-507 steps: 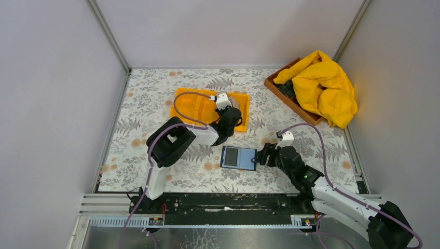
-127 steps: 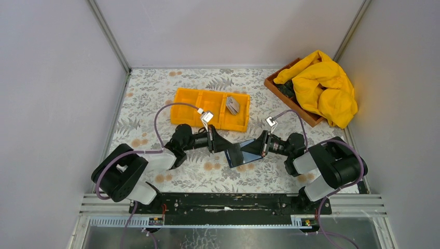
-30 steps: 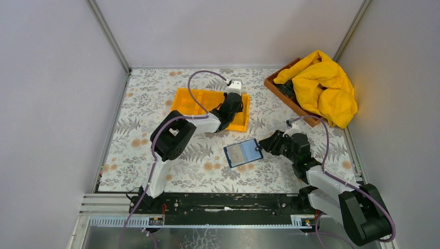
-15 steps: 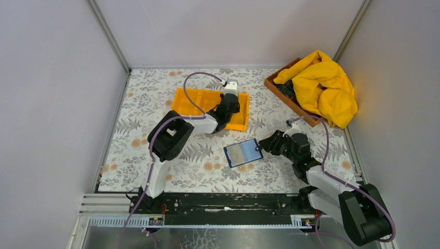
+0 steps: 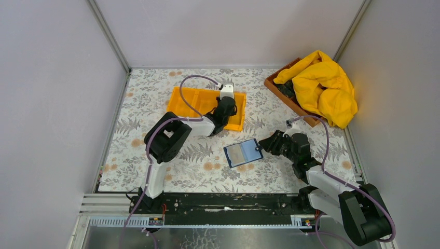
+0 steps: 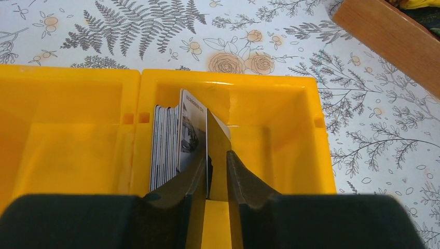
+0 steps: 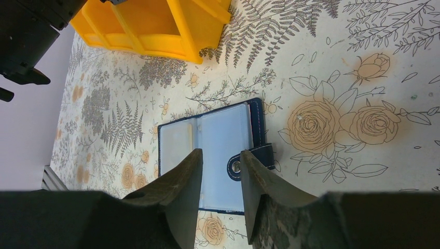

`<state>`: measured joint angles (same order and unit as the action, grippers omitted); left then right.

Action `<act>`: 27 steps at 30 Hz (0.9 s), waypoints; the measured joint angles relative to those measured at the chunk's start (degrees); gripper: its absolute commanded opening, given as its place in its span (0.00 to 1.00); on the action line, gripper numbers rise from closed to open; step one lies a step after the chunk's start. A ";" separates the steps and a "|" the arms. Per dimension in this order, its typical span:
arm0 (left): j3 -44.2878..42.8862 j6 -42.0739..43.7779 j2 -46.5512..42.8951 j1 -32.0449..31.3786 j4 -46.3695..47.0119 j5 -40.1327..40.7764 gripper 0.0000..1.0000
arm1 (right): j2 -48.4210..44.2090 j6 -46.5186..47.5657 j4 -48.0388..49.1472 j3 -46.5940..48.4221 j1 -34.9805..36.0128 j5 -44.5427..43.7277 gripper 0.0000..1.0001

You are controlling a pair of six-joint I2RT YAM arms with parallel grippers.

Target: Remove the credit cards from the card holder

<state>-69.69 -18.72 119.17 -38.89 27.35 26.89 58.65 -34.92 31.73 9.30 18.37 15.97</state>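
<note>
Left wrist cam: left jaws have just cracked open to a narrow gap, letting go of a tan card (image 6: 218, 136) that stands on edge next to the other credit cards (image 6: 165, 142) in the right-end compartment of the orange tray (image 6: 270, 91). So that one's delivered imo. Card holder (image 7: 218, 148) lies open on the tabletop, near side of the tray. Right jaws sit only narrowly open over its strap, gripping nothing.

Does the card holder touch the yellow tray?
Apart: the top view shows flowered table between the holder and the tray.

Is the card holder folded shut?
No, the card holder lies open, its grey lining facing up and its snap strap undone.
</note>
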 measured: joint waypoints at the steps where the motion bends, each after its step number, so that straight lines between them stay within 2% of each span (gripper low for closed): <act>1: 0.07 0.00 -0.02 0.00 -0.02 0.20 0.28 | 0.00 0.00 0.00 0.00 0.00 0.00 0.40; 8: 0.66 0.02 -1.44 0.02 -0.04 0.87 0.34 | 0.00 0.02 0.00 0.00 0.00 0.02 0.40; 19: 1.20 0.11 -3.23 0.37 -0.02 2.12 0.35 | 0.02 0.00 0.00 0.00 0.00 0.04 0.40; 27: 4.50 0.70 -7.76 0.48 0.00 4.94 0.35 | 0.31 0.00 0.04 0.00 0.00 0.13 0.40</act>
<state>-65.19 -18.02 111.42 -38.41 27.35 31.83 58.96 -34.92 31.77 9.30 18.37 16.10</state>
